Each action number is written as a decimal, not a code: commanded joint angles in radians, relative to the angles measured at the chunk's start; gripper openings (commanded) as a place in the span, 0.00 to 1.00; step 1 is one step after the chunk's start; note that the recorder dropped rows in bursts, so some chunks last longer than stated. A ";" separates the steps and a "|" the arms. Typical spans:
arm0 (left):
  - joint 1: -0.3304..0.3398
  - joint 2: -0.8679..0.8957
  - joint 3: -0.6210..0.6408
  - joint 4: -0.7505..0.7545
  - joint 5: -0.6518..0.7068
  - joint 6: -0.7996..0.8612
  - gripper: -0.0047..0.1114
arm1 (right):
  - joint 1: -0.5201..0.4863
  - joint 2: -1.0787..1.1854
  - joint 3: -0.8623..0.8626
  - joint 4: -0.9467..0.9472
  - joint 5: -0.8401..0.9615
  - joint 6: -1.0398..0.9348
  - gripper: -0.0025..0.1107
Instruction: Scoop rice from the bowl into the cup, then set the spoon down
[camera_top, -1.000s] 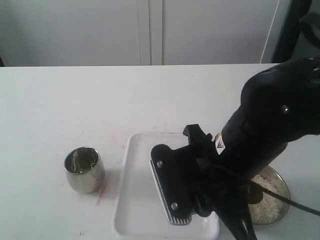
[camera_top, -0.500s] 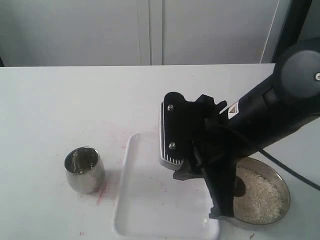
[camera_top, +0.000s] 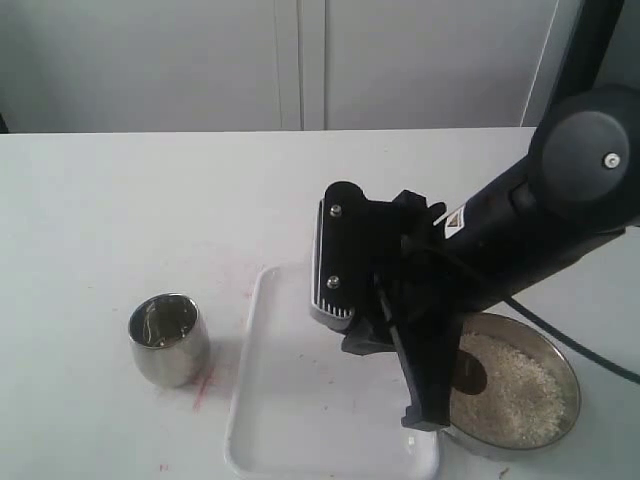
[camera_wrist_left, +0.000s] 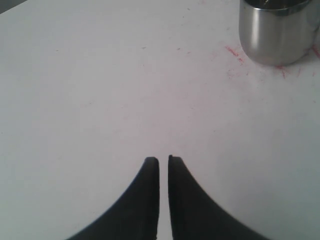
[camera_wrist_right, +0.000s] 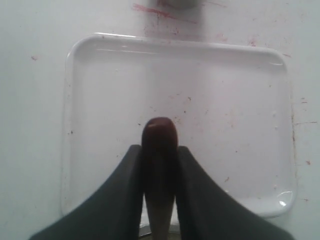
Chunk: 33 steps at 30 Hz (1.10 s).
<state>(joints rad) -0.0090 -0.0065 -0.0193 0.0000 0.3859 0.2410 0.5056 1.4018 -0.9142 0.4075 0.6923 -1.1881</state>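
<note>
The steel cup stands on the table at the left, and it also shows in the left wrist view as the cup. At the right, the wide steel bowl holds rice. My right gripper points down between the tray and the bowl, shut on the dark wooden spoon. The spoon's dark oval head hangs at the bowl's left side; whether it carries rice I cannot tell. My left gripper is slightly open and holds nothing, over bare table short of the cup.
A white rectangular tray lies between cup and bowl, and the right wrist view looks down on the tray. Red marks stain the table beside the cup. The black right arm spans the right side.
The right arm lifted and swung back from the front of the tray, uncovering most of the bowl. The spoon's head moved toward the bowl's left side. The cup stayed put.
</note>
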 joint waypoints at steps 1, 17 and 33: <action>-0.004 0.007 0.009 -0.006 0.048 -0.006 0.16 | -0.008 -0.001 -0.002 -0.013 -0.006 0.010 0.07; -0.004 0.007 0.009 -0.006 0.048 -0.006 0.16 | -0.008 0.035 -0.002 -0.053 0.005 0.015 0.07; -0.004 0.007 0.009 -0.006 0.048 -0.006 0.16 | -0.008 0.104 -0.002 -0.056 0.041 0.015 0.07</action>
<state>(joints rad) -0.0090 -0.0065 -0.0193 0.0000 0.3859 0.2410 0.5056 1.4951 -0.9142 0.3576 0.7201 -1.1781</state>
